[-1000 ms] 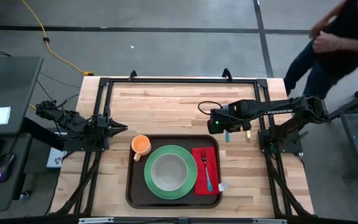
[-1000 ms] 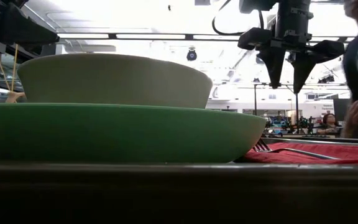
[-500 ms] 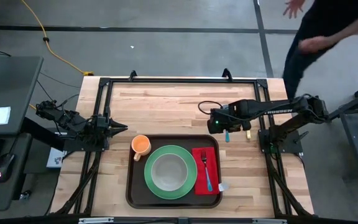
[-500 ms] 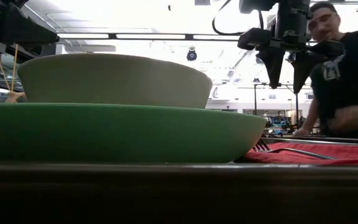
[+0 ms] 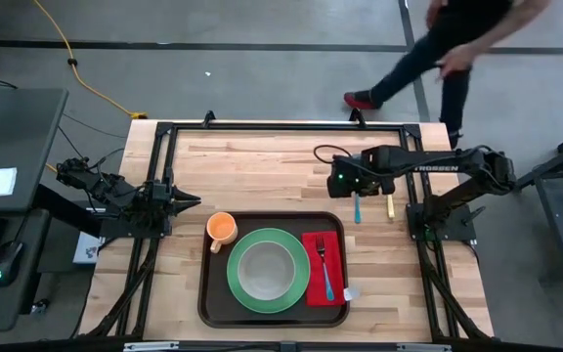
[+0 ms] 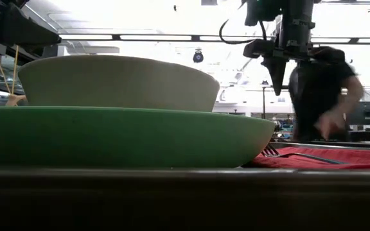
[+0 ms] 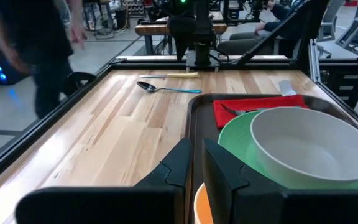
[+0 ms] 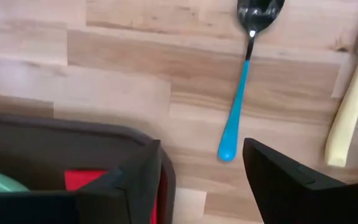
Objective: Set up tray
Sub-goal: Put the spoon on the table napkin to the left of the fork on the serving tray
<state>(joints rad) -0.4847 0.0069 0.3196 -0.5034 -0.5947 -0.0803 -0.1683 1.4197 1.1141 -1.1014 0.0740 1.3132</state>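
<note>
Two grippers showing: right gripper (image 5: 343,183) hanging over bench (image 5: 262,161), fingers half open, gripping nothing, blue-handled spoon (image 8: 242,87) and yellow-handled knife (image 8: 350,106) lying just beside. Tray (image 5: 206,293) sitting near front edge, carrying plate, bowl, napkin, fork. Left gripper (image 5: 190,201) waiting at left edge, fingers nearly together, empty.

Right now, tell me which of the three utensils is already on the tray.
The fork. It lies on the red napkin inside the tray, while the blue-handled spoon and yellow-handled knife lie on bare wood beyond it.
</note>
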